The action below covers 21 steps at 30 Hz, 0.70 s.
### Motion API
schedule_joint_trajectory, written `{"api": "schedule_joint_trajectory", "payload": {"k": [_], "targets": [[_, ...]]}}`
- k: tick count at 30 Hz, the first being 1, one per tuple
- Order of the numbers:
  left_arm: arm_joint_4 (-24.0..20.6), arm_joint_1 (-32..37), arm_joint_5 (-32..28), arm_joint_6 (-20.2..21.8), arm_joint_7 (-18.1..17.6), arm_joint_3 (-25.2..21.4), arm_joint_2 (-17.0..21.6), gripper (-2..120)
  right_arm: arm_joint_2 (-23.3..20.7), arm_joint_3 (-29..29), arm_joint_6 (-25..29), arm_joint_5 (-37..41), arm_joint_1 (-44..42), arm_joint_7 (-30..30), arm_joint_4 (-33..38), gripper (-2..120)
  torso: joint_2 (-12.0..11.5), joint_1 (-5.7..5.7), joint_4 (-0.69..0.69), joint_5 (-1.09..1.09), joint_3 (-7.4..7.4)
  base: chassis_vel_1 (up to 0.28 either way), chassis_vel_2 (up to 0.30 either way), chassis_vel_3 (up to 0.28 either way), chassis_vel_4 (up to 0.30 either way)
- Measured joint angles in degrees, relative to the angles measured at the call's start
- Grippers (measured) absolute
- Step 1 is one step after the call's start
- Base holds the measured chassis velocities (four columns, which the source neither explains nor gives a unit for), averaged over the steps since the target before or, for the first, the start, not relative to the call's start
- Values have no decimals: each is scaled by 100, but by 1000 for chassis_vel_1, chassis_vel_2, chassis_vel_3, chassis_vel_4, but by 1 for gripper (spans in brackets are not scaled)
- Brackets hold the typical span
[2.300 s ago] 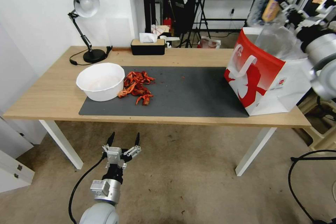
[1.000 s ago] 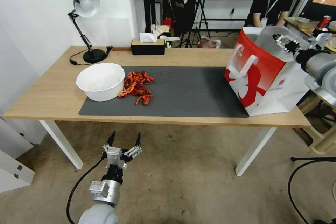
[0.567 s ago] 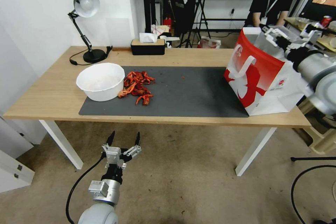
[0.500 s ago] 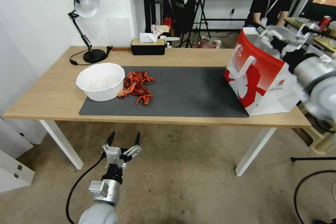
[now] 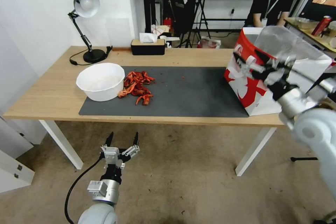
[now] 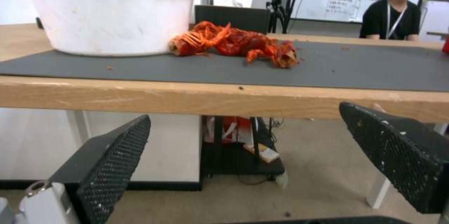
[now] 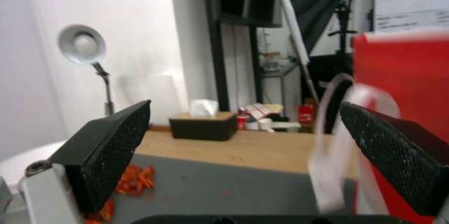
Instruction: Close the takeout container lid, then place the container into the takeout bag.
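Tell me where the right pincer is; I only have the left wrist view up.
Observer: The right pincer hangs in front of the large red-and-white paper takeout bag, which stands at the right end of the wooden table.
Operator: Is it holding anything?
Observer: No. In the right wrist view its black fingers stand wide apart with nothing between them.
Operator: What is nearest to it?
Observer: The bag's white flat handle, which lies just ahead of the pincer against the bag's red face.
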Motion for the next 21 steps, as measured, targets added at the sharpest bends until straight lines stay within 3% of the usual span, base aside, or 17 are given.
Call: {"api": "schedule_joint_trajectory", "payload": {"k": [4, 6, 9, 11, 21], "targets": [[-16, 77, -54, -35, 6, -124, -60, 100, 177, -8, 333, -475, -284, -18, -118, 100, 0, 0, -2, -2, 0, 0, 0, 0, 0], [-83, 204, -66, -39, 8, -257, -136, 100, 320, -66, 585, -842, -475, 45, -216, 100, 0, 0, 6, 2, 0, 0, 0, 0, 0], [-119, 233, -74, -36, 24, -288, -162, 100, 515, -52, 1091, -1248, -965, 237, -276, 100, 0, 0, -2, 1, 0, 0, 0, 0, 0], [-125, 267, -73, -41, 35, -292, -209, 100, 655, -43, 1336, -1442, -1235, 395, -279, 100, 0, 0, 1, -1, 0, 0, 0, 0, 0], [-125, 352, -70, -201, 116, -335, -319, 100, 1030, -33, 1796, -1736, -1955, 722, -300, 100, 0, 0, 1, -1, 0, 0, 0, 0, 0]]}}
